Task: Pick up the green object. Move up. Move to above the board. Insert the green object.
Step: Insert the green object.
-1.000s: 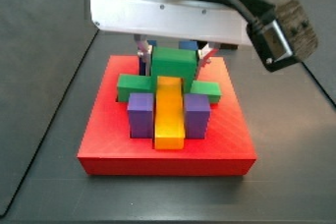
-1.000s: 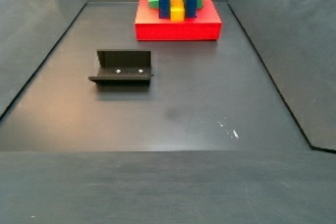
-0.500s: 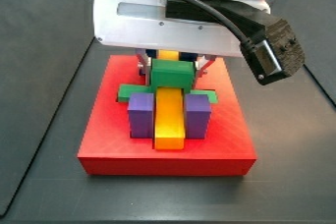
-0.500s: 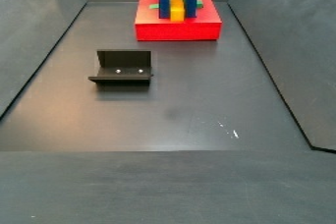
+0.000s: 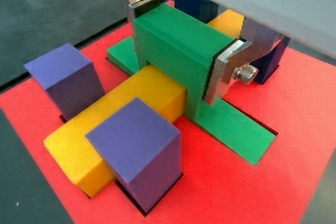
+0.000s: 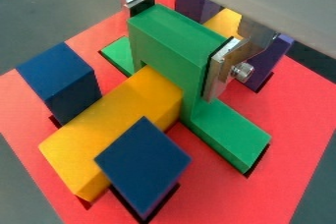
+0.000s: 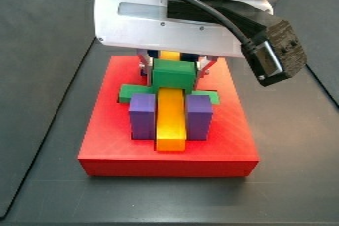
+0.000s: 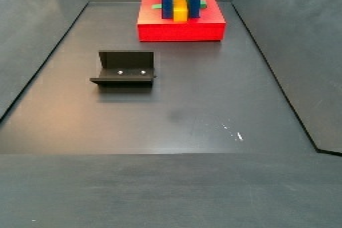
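Claw (image 5: 178, 43) clamps the green object (image 5: 184, 51) on the board (image 5: 296, 179) (far finger cropped).

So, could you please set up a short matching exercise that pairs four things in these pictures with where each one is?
Things:
1. green object
2. yellow bar
3. fixture
4. gripper

Places:
A. alone on the dark floor, apart from the board
B. lying along the board's middle, between the purple blocks
C. above the board, fingers either side of the raised green object
D. standing on the board, across the yellow bar

Pairs: 1-D, 2-B, 3-A, 4-C
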